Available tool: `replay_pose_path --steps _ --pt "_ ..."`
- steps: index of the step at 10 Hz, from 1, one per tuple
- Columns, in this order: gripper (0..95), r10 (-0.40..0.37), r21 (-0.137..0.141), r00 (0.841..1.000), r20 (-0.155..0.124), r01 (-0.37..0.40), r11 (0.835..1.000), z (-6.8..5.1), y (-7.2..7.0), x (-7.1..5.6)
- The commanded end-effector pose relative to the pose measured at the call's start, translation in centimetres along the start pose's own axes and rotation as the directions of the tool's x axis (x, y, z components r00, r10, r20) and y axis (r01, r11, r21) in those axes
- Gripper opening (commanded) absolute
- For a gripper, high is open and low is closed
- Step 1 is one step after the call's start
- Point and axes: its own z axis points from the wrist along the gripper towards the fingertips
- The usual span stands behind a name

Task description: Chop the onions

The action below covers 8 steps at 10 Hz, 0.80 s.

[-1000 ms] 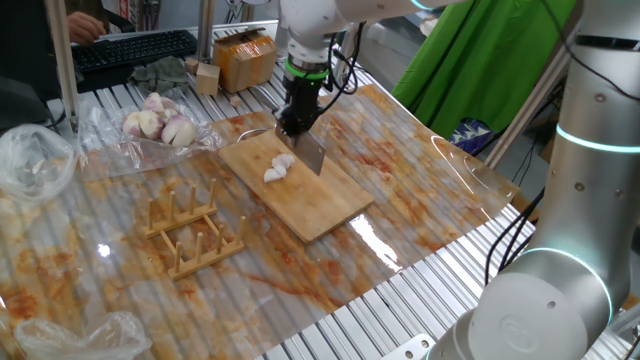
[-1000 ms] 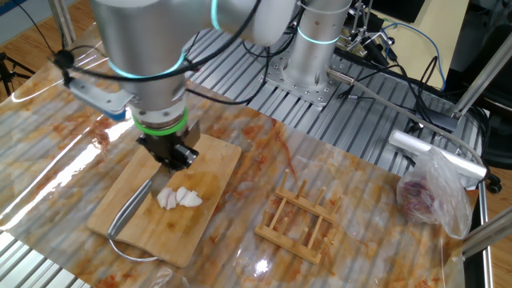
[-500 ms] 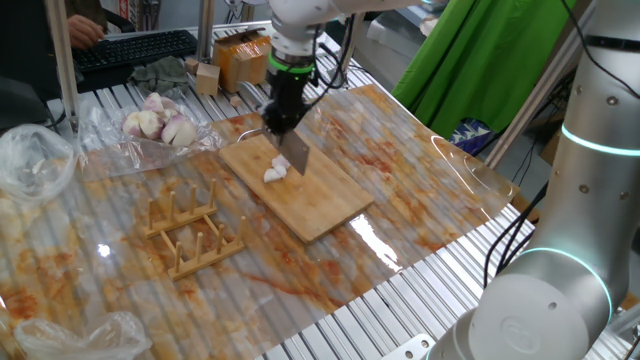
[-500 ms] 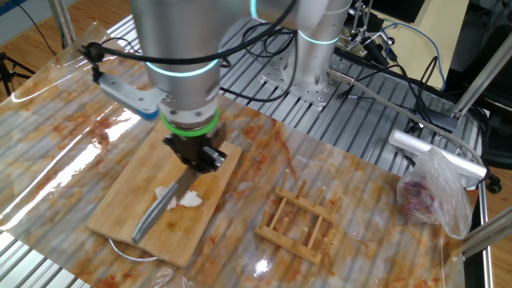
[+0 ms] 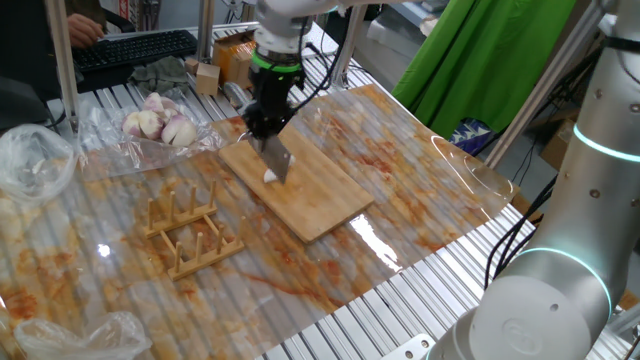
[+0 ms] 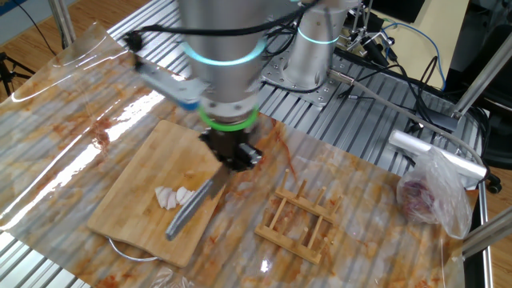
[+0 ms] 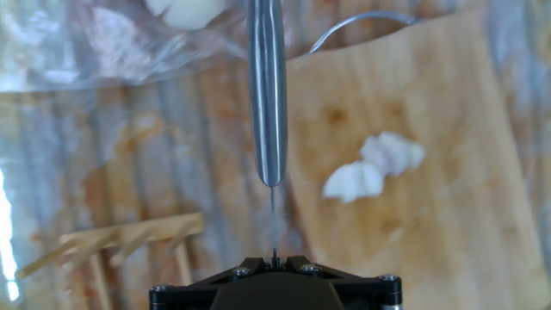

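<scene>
Gripping the knife (image 6: 192, 214) edge-down, the fingers (image 7: 274, 256) stay out of this: clamped tight, blade raised and moving away from the onions on the board (image 5: 300, 185).

Table top (image 5: 440, 290): metal slats running in parallel rows, showing bare along the near edge.
Cover sheet (image 5: 400, 190): clear plastic lying over the slats, carrying orange-brown stains, reflecting overhead light in bright patches.
Green cloth (image 5: 480, 60): hanging behind the table's far right corner.
Keyboard (image 5: 135, 50): black, sitting at the far left end.
Cardboard box (image 5: 245, 58): standing near the keyboard.
Cables (image 6: 400, 60): black, trailing across the slats in the other fixed view.
Floor (image 6: 24, 32): wood-toned, showing at the upper left.
</scene>
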Motion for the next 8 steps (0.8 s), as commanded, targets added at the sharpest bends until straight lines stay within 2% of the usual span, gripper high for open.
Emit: replay_pose_path --steps 1,3,7,8 --pt "0.0 0.017 -0.004 1.0 -0.004 -0.017 1.0 0.0 1.3 0.9" --pt "0.0 0.038 -0.002 0.999 -0.003 -0.038 0.999 0.4 2.7 1.7" --pt "0.0 0.069 -0.002 0.998 -0.002 -0.069 0.998 0.8 4.7 3.2" --pt "0.0 0.062 -0.007 0.998 -0.003 -0.062 0.998 0.9 4.6 3.4"
